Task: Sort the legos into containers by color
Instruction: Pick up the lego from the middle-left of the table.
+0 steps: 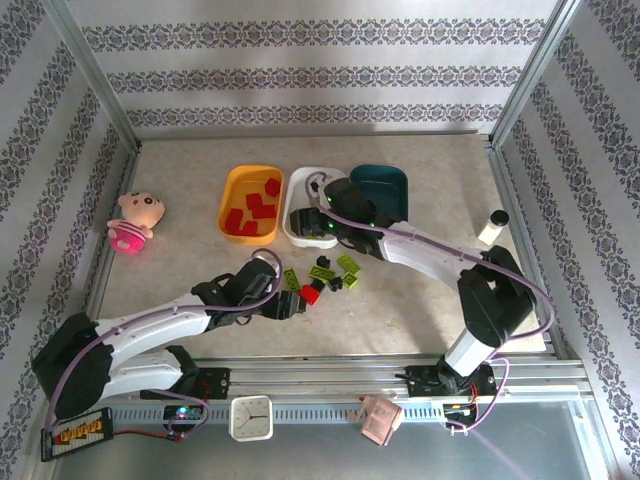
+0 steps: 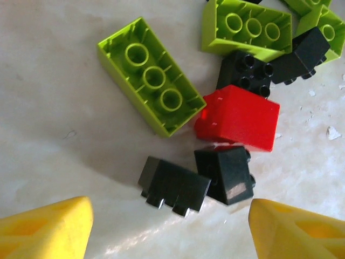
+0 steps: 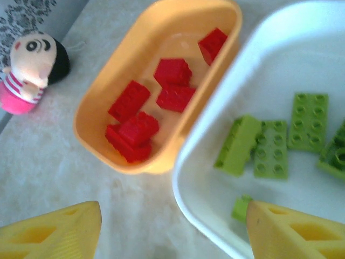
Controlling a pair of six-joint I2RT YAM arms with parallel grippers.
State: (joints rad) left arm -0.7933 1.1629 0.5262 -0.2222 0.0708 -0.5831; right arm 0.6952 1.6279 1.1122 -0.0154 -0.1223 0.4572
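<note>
Centring on the nearer black brick (image 2: 173, 186), which lies on the table (image 2: 54, 135) against a second black brick (image 2: 226, 174), the left gripper (image 2: 168, 208), jaws apart and empty, should pinch it alone, while the right gripper (image 3: 172, 216) hangs parted, empty, above the white tray (image 3: 186, 178).

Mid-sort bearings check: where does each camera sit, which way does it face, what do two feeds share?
Top external: fixed above and behind, facing down over the table; left arm reaches the loose legos, right arm the white tray.
Left wrist: on that arm, facing down at the loose legos; left gripper fingertips in the bottom corners.
Right wrist: faces down-forward at the orange-yellow tray and white tray; right gripper fingertips likewise.
Shared: top external and right wrist show both trays, plus the pink doll.
</note>
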